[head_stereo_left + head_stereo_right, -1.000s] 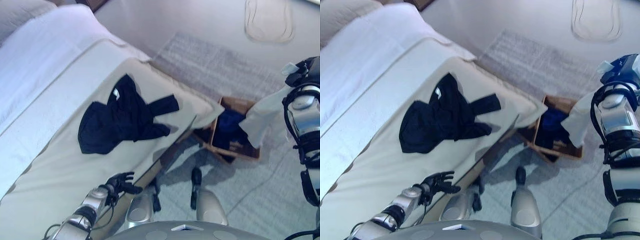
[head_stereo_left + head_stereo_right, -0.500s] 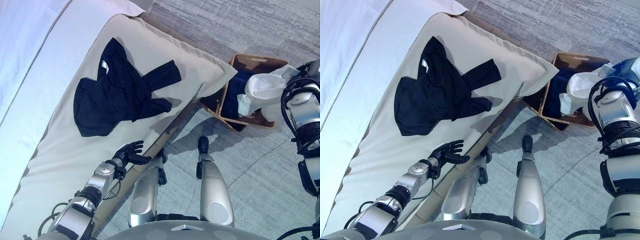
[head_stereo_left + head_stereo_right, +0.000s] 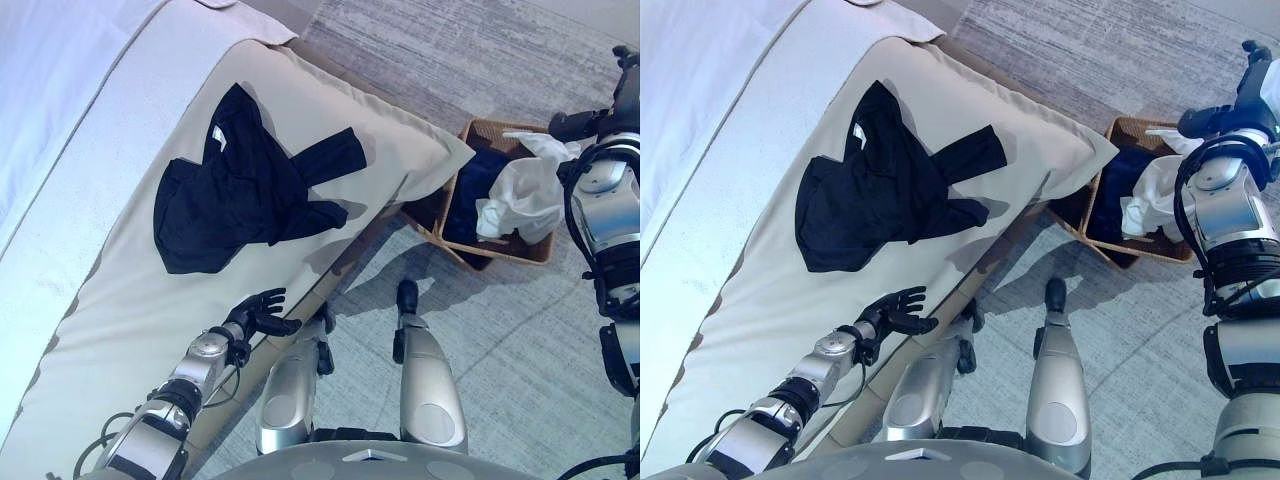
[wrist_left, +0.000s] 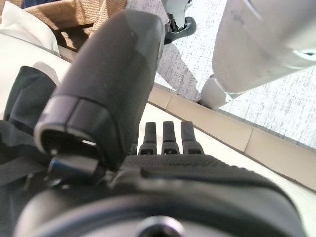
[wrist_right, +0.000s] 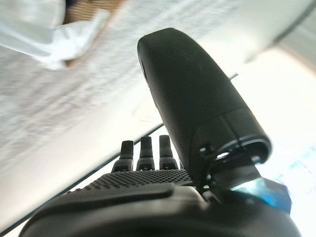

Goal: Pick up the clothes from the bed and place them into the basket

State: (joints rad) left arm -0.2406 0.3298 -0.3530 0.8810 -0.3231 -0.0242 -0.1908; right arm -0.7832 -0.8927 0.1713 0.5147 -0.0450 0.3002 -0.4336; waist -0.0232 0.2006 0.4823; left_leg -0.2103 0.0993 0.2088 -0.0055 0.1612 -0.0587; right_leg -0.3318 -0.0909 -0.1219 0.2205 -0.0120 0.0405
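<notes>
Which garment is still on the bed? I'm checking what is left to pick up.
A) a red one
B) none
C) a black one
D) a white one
C: a black garment lies spread on the bed, while the white garment already hangs in the basket on the floor.

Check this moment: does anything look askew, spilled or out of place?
The white garment is not fully inside the basket; part drapes over its rim. A black garment lies crumpled on the bed.
</notes>
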